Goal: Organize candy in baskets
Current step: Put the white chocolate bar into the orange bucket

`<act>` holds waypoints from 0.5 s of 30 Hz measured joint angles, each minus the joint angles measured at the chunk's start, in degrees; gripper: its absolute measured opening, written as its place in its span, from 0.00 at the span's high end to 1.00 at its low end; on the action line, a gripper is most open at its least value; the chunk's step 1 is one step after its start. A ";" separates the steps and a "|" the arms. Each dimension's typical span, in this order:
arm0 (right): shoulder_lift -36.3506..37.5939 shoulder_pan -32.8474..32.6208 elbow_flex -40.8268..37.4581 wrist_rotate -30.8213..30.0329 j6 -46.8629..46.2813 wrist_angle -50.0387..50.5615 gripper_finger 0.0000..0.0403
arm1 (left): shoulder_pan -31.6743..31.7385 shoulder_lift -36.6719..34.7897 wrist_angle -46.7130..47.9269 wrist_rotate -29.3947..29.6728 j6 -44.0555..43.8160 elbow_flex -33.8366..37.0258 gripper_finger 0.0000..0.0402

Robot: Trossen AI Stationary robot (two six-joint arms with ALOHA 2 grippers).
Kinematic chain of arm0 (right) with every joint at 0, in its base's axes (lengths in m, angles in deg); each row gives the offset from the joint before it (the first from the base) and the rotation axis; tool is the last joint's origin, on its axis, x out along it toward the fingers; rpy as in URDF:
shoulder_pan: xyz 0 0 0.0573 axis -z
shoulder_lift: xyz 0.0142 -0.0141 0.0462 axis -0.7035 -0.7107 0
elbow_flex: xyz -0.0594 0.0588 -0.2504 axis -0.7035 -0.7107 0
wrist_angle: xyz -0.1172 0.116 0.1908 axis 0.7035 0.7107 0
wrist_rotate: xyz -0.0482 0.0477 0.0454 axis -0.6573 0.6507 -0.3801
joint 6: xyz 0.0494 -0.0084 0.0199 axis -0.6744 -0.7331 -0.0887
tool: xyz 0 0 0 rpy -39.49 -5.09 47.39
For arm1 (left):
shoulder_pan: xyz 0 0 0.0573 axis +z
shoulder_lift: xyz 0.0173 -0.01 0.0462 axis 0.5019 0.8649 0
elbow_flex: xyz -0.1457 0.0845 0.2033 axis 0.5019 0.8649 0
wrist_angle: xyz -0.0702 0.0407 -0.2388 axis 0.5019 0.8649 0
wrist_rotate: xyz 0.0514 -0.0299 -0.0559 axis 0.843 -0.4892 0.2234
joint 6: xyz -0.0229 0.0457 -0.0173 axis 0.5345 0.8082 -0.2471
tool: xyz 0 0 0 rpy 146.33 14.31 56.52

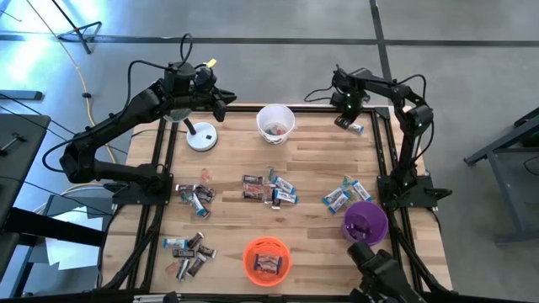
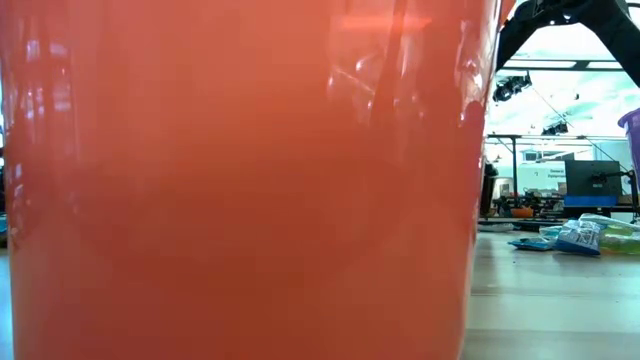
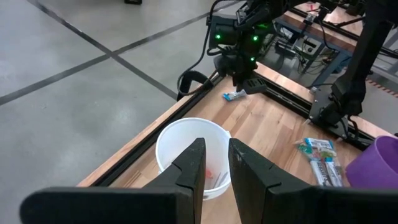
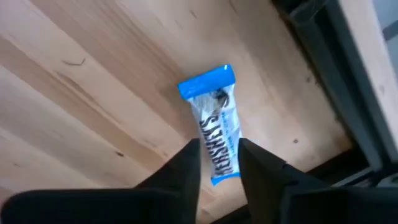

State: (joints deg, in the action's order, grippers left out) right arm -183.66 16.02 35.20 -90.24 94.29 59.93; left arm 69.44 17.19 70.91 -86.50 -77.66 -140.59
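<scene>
The desk (image 1: 320, 160) is a pale butcher-block top framed by dark rails, standing on a grey concrete floor (image 1: 269, 50) crossed by dark seams. Candy lies in loose clusters: one group left of centre (image 1: 195, 195), one in the middle (image 1: 271, 190), one toward the right (image 1: 345, 195), and one at the near left (image 1: 189, 251). The white basket (image 1: 275, 123) sits at the far edge, the orange basket (image 1: 267, 260) at the near edge, where it fills almost the whole low view, and the purple basket (image 1: 365, 221) near the right rail. A white lamp base (image 1: 202, 137) rests at the far left.

The right tool (image 4: 219, 160) hangs low over the far right corner, its fingers apart on either side of a blue-silver bar (image 4: 214, 127) that lies flat on the wood, close to the rail. The left tool (image 3: 216, 163) hovers to the left of the white basket, fingers nearly together with a thin gap and nothing between them.

The stretch of wood between the white basket and the blue-silver bar is bare, as is the strip between the middle cluster and the orange basket.
</scene>
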 joint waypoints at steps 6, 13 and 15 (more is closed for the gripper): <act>-1.50 0.39 -0.02 -0.04 2.05 -0.83 0.60 | 0.00 0.00 0.02 0.00 0.11 0.00 0.86; -5.33 0.39 -0.02 -1.04 1.69 -0.32 0.52 | -0.01 0.00 0.02 -0.01 0.10 0.00 0.86; -6.47 0.39 -0.02 -1.71 2.05 -0.33 0.51 | 0.00 0.00 0.02 0.00 0.10 0.00 0.86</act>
State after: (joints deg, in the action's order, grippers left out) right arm -190.13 16.41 35.17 -91.95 96.34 59.60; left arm 69.44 17.19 70.93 -86.50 -77.56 -140.59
